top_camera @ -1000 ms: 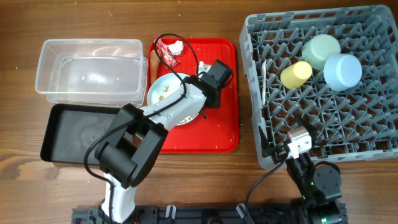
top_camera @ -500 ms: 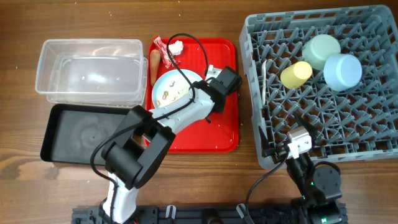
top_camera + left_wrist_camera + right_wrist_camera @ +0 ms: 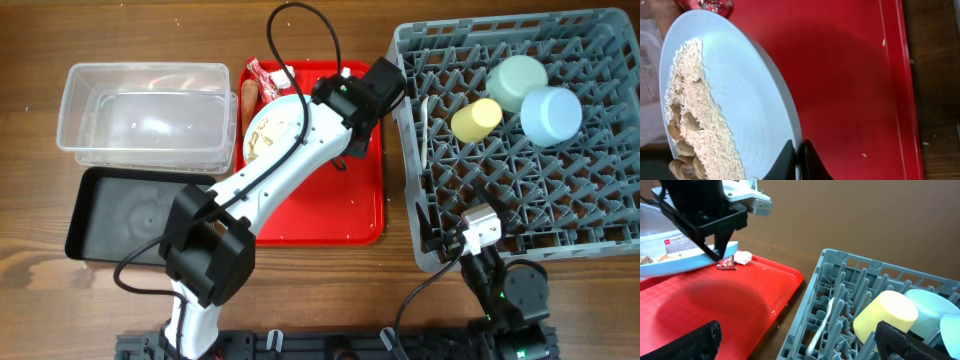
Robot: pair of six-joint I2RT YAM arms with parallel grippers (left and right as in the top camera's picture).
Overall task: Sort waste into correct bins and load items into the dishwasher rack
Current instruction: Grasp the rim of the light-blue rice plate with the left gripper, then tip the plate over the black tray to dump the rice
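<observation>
Left jaws clenched on rim of pale blue round plate (image 3: 745, 95), beige food crumbs (image 3: 695, 120) heaped opposite; lifting judged underway, level carry required.

A red serving tray (image 3: 340, 210) lies on the wooden table (image 3: 40, 30).

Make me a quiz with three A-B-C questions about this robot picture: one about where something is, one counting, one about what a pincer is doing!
1. The left pincer is: A shut on the plate; B open and empty; C shut on a fork.
2. The yellow cup sits: A on the plate; B in the rack; C in the left pincer.
3. Bowls in the rack: A one; B two; C four.
Answers: 1 A, it pinches the plate's rim. 2 B, it lies among the pegs. 3 B, one green, one blue.
</observation>
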